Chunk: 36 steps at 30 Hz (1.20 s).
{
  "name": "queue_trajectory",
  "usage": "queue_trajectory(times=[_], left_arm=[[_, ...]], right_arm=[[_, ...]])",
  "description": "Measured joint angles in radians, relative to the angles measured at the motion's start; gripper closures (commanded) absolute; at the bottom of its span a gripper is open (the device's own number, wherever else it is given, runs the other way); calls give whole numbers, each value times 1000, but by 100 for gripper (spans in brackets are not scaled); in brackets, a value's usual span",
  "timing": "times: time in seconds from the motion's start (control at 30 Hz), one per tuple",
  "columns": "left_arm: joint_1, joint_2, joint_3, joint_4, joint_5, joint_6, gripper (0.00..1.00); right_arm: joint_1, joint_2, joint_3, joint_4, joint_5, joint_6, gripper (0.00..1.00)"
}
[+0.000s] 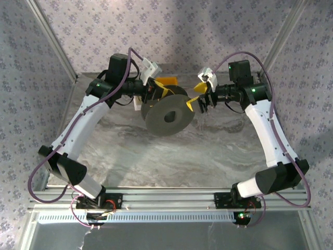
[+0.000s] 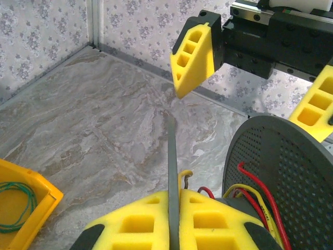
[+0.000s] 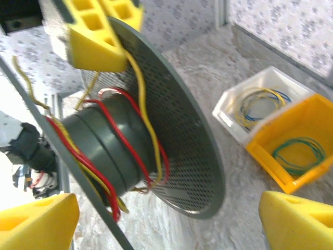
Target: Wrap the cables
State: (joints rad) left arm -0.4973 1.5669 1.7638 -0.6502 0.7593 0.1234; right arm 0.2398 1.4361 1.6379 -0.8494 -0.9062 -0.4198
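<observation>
The dark grey round spool (image 1: 167, 117) is held up on edge over the far middle of the grey marbled surface (image 1: 171, 156); it is held well clear of that surface. The left gripper (image 2: 173, 194) has its jaws pressed tight on the thin rim of one flange. The right gripper (image 3: 169, 208) stands just to the right of the spool, jaws spread wide and holding nothing, with the perforated flange lying between them.

The thin yellow and red cables (image 3: 148, 130) are wound in a few loose turns round the hub; a short yellow free end (image 2: 184, 177) sticks up beside the left pads. More cables are kept at the far side: a yellow-and-blue coil (image 3: 258, 91) in a small white plastic bin (image 3: 229, 122), and a green coil (image 2: 34, 202) in an orange-yellow plastic bin (image 3: 270, 166).

Several failures are judged possible:
- A grip on the rim alone is likely to let the spool swivel or slip if it is pushed from the right.
- The turns look slack and crossed, so they could slide over one another or spring off the hub if the free end is not pinned.
- That end is string-thin, so it may be missed by the broad foam pads, or the flange may be pinched instead.
- The two grippers are close together, so a reach toward the hub could knock pad against pad.
</observation>
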Motion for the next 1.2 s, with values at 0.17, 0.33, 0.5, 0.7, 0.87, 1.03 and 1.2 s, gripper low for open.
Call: queue_trajectory(times=[0.17, 0.33, 0.5, 0.7, 0.87, 1.03, 1.2], left_arm=[[1, 40, 22, 1, 21, 0, 100], [2, 88, 63, 4, 40, -2, 100], [7, 95, 78, -1, 57, 8, 100], [12, 95, 78, 2, 44, -7, 70], [41, 95, 86, 26, -119, -82, 41], [87, 87, 90, 26, -249, -117, 27], [120, 53, 90, 25, -326, -127, 17]], right_arm=[[35, 30, -10, 2, -80, -23, 23], [72, 79, -20, 0, -113, -38, 52], [82, 85, -21, -4, -189, -76, 85], [79, 79, -23, -10, -256, -108, 100], [65, 79, -57, -28, -208, -84, 100], [56, 76, -103, -48, -196, -70, 100], [56, 45, -151, -51, -192, -54, 100]])
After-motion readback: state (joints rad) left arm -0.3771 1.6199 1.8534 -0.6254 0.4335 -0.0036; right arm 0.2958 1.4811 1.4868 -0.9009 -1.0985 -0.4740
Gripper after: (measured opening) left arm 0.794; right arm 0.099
